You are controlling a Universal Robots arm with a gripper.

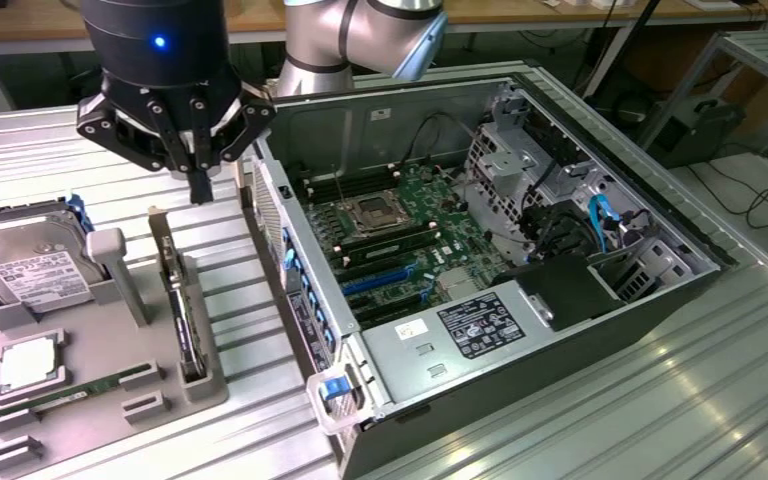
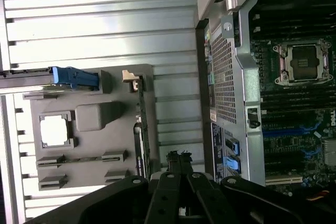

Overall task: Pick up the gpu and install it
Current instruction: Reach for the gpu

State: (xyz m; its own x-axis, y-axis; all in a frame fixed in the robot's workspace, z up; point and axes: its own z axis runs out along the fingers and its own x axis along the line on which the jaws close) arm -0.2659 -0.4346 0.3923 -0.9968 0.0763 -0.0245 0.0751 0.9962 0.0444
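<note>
Currently: fingers (image 1: pixel 201 186) pressed together, gripping nothing, hanging over the ribbed table (image 1: pixel 257 425) between the grey holder tray (image 1: pixel 107 345) and the open computer case (image 1: pixel 518 390). The gpu (image 1: pixel 179 300) stands on edge in the tray's slot, near the fingers but not touching them.

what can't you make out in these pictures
- gpu: in the exterior view it stands on edge in the grey tray, so its flat face is hidden.
- One end of the gpu: in the wrist view it is covered by the shut gripper.
- hard drive: in the exterior view its label print is too small to read.
- sticker inside the computer case: in the exterior view its print is too small to read.
</note>
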